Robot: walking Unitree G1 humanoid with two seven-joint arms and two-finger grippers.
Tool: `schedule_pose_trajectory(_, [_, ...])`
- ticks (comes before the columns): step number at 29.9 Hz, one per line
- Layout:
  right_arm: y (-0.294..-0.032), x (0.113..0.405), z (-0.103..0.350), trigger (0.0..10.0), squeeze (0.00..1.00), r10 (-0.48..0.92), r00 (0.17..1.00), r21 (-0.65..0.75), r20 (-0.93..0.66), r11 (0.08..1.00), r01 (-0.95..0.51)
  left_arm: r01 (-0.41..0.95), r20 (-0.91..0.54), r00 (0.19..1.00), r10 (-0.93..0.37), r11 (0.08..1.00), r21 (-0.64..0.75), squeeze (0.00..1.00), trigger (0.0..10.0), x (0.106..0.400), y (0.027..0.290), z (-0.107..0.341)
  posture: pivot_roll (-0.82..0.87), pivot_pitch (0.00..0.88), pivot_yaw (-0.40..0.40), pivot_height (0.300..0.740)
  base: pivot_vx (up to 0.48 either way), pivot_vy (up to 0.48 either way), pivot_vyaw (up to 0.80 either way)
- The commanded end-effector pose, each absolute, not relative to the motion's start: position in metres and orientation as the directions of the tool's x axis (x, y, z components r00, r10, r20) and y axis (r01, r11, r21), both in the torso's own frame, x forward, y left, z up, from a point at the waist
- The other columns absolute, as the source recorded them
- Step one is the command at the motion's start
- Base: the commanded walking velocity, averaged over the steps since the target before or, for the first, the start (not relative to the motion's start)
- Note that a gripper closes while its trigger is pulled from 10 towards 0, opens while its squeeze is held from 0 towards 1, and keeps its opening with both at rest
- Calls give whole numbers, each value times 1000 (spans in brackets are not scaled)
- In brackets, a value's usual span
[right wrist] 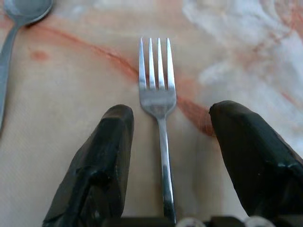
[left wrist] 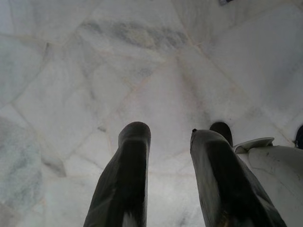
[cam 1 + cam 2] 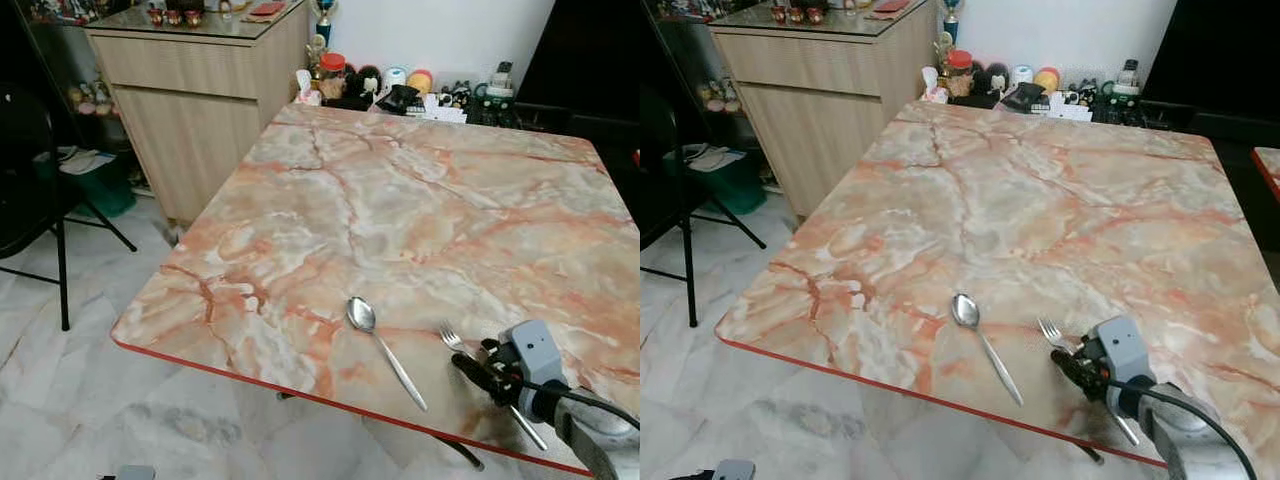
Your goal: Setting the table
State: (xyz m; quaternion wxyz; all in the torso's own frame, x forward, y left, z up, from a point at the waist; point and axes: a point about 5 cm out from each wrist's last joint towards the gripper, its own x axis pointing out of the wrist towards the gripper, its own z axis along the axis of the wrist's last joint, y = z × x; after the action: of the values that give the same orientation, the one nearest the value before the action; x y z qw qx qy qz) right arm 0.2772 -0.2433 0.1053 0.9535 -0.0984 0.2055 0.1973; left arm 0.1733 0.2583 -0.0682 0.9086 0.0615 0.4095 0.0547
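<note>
Marble table (image 3: pixel 420 200) holds our spoon (image 3: pixel 385 350) and fork (image 1: pixel 160 123); right gripper (image 1: pixel 165 156) straddles the fork, fingers apart, nothing gripped. Plates remain, we judge.

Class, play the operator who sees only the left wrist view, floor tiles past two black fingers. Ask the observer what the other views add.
Operator: Where is the right gripper?
Observer: The right gripper is open over the fork, one finger on each side of the handle.
Operator: What else is laid out?
Observer: A spoon lies on the marble table, left of the fork, apart from it.
Operator: Which way do they point?
Observer: The fork's tines and the spoon's bowl both point away from the robot, handles toward the near edge.
</note>
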Motion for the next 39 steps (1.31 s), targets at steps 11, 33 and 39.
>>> schedule_pose_trajectory(11, [-234,273,96,10000,0,393,808,-78,-438,879,-470,-41,-756,636,155,985,167,0,10000,165,261,-71,-5,136,24,740,0,0,0])
schedule_pose_trajectory(33, [-235,266,80,0,0,357,795,-73,-491,892,-445,-24,-763,632,138,987,158,0,10000,164,257,-73,-15,108,21,740,0,0,0])
schedule_pose_trajectory(39, [-235,265,78,0,0,355,791,-72,-498,892,-446,-23,-764,632,135,988,155,0,10000,163,256,-74,-14,113,19,740,0,0,0])
